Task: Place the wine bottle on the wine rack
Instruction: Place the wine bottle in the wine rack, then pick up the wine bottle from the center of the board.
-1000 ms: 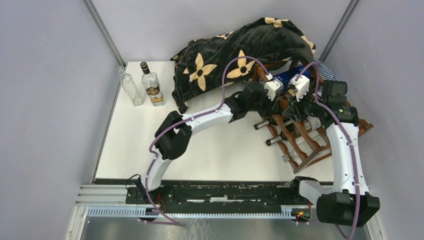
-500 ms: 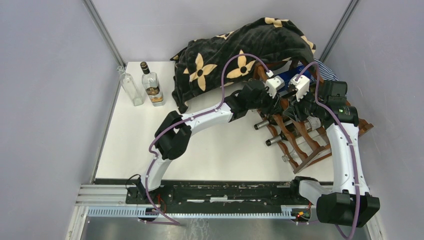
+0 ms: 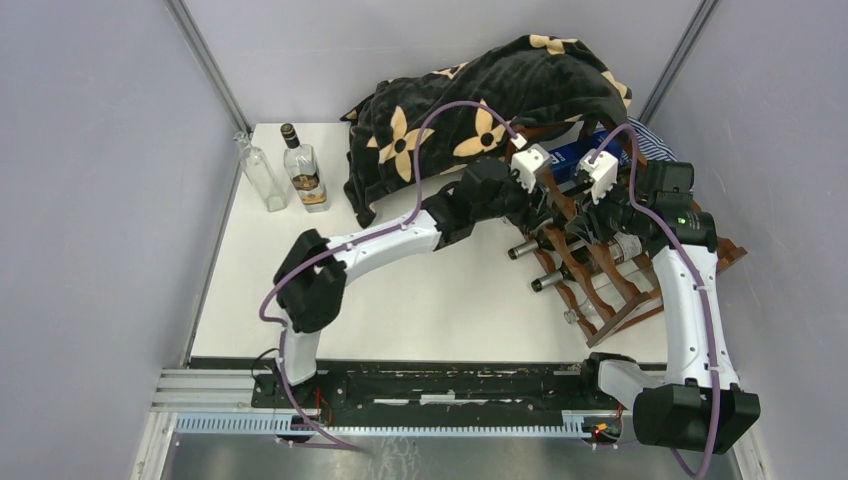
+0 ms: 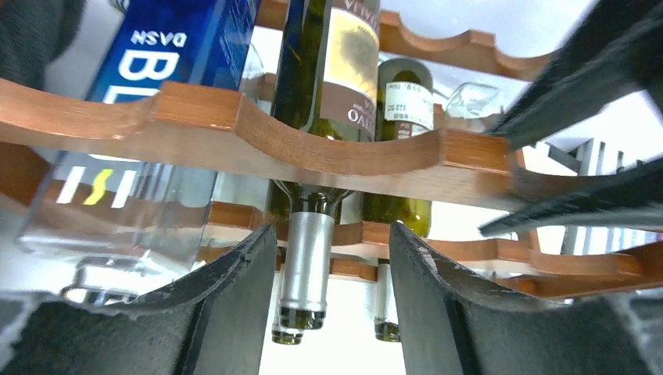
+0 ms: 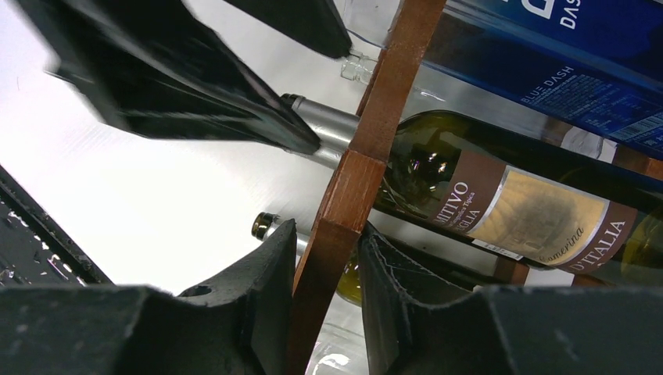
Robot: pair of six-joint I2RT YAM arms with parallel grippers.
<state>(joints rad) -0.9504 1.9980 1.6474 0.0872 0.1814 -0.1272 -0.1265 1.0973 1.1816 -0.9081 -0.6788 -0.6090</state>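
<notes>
The wine bottle (image 4: pixel 306 262), dark green with a silver-capped neck and a brown-and-tan label, lies in a scallop of the wine rack (image 4: pixel 375 156); it also shows in the right wrist view (image 5: pixel 500 203). My left gripper (image 4: pixel 332 234) stands open around the bottle's neck, with a gap on each side. My right gripper (image 5: pixel 328 230) is closed on an upright wooden rail of the wine rack (image 5: pixel 344 195). From above, both grippers meet at the top of the rack (image 3: pixel 610 290), the left (image 3: pixel 548 198) beside the right (image 3: pixel 590 215).
A blue-labelled clear bottle (image 4: pixel 188 39) lies beside the wine bottle, with more bottles in lower tiers. A black flower-patterned blanket (image 3: pixel 480 100) drapes over the rack's back. A clear bottle (image 3: pixel 262 175) and a labelled bottle (image 3: pixel 303 170) stand at the table's back left.
My left gripper has opened wider around the bottle's neck, and the left arm has risen a little. The right arm has stayed in place on the rack.
</notes>
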